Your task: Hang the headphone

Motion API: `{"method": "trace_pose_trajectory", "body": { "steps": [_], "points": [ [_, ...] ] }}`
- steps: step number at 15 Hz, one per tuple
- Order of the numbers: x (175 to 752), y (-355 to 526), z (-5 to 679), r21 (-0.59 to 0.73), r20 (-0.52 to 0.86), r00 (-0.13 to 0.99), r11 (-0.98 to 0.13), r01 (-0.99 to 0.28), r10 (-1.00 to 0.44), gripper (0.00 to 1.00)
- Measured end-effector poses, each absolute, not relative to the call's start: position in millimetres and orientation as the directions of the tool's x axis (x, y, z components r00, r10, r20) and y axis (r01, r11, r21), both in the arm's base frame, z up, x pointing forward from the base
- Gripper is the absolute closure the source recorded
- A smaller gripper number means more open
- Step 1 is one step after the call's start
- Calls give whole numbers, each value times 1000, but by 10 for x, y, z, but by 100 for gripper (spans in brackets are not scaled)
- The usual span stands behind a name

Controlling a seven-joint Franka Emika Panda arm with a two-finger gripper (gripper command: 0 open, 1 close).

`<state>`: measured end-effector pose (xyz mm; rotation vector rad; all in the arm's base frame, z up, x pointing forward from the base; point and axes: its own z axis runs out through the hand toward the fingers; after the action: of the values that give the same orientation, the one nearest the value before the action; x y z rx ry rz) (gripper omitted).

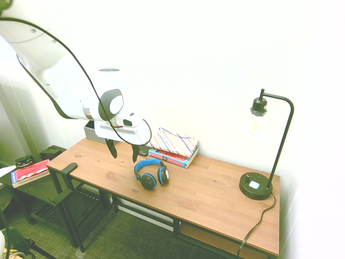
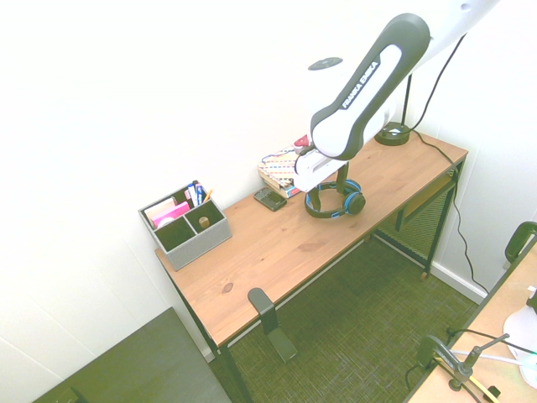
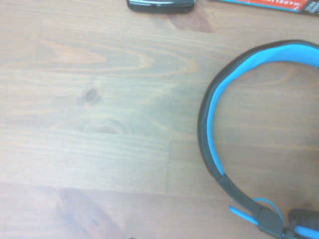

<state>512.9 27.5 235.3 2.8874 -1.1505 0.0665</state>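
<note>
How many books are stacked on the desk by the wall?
2 visible: a patterned book on top, and a red-and-teal book beneath it, behind the headphones. The arm covers much of the stack in the second exterior view, so more may be hidden.

In the wrist view the headphone [image 3: 234, 149] is cut off by the right and bottom edges, its cups barely showing. A dark phone [image 3: 159, 5] and a book [image 3: 264, 5] are clipped at the top. In the second exterior view the arm hides only part of the tool [image 2: 323, 186].
</note>
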Motion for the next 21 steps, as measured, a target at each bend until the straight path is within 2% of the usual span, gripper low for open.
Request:
{"method": "trace_pose_trajectory", "body": {
  "steps": [2,3,10,21],
  "points": [
    [5238,309,2125,28,35,724,-723,-690,-689,0],
    [5298,322,2052,28,30,720,-719,-694,-694,100],
    [5743,387,1729,36,37,712,-711,-703,-702,100],
    [5838,303,1680,50,27,696,-694,-718,-718,100]
  ]
}}
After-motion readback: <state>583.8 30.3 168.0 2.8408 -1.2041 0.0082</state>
